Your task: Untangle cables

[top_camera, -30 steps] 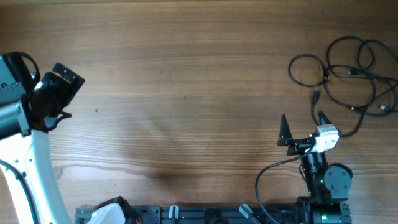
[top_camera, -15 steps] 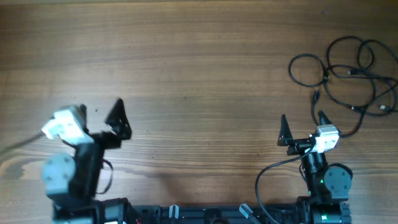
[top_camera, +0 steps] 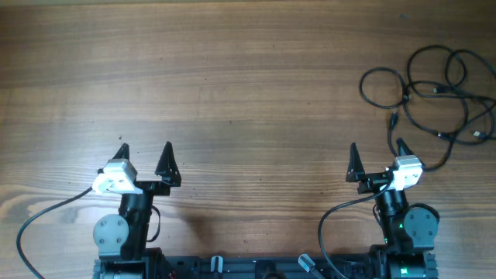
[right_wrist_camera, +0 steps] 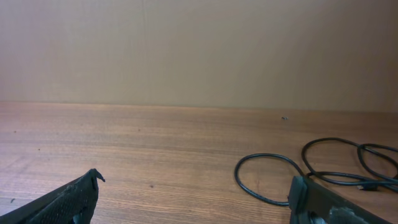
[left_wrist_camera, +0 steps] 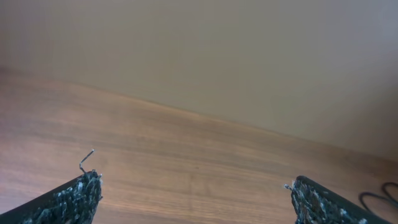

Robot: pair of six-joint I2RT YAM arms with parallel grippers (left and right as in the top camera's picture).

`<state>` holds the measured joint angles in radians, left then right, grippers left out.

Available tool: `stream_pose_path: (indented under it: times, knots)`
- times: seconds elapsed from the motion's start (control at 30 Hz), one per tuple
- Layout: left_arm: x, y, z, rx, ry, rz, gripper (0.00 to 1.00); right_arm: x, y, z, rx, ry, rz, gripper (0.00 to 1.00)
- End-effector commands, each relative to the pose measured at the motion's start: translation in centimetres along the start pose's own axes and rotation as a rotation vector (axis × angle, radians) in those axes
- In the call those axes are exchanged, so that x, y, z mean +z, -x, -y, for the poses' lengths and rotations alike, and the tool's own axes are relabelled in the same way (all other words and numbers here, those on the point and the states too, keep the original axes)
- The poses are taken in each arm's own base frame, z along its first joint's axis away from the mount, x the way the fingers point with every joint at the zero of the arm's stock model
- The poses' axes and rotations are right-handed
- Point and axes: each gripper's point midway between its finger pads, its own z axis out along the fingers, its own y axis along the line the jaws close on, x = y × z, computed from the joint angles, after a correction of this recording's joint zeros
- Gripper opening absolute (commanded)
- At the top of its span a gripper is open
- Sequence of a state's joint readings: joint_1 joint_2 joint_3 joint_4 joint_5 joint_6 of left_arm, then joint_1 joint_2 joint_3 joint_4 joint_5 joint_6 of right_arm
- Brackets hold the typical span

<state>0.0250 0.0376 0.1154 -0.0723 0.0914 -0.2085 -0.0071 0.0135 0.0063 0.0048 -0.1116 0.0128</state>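
Observation:
The cables (top_camera: 438,93) are thin black cords lying in tangled loose loops at the table's far right in the overhead view. Part of them shows in the right wrist view (right_wrist_camera: 273,180), and a sliver at the right edge of the left wrist view (left_wrist_camera: 380,198). My right gripper (top_camera: 377,155) is open and empty, just near and left of the tangle; its fingers (right_wrist_camera: 68,199) are spread wide. My left gripper (top_camera: 145,151) is open and empty at the near left, far from the cables; its fingers (left_wrist_camera: 71,199) are spread apart.
The wooden table (top_camera: 232,85) fills the view. Thicker black robot cables (top_camera: 341,213) curl by each arm base at the near edge. A plain wall stands beyond the table's far edge in both wrist views.
The left arm has swung in from the far left edge and settled at the near left with its gripper pointing up the table. The right arm and the cables have not moved.

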Motion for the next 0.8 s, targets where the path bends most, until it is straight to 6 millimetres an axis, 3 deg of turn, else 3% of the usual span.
stream_pose_path:
  times: [0.0,0.23,0.77]
  knots:
    - [0.1,-1.0,-0.6,0.127,0.018,-0.002,1.00,0.0,0.2,-0.4,-0.007,0.019,0.010,1.00]
    - [0.4,-4.4,-1.3,0.120,0.019,-0.073,1.00,0.0,0.2,-0.4,-0.007,0.019,0.010,1.00]
    - [0.4,-4.3,-1.4,0.120,0.026,-0.069,1.00,0.0,0.2,-0.4,-0.007,0.019,0.010,1.00]
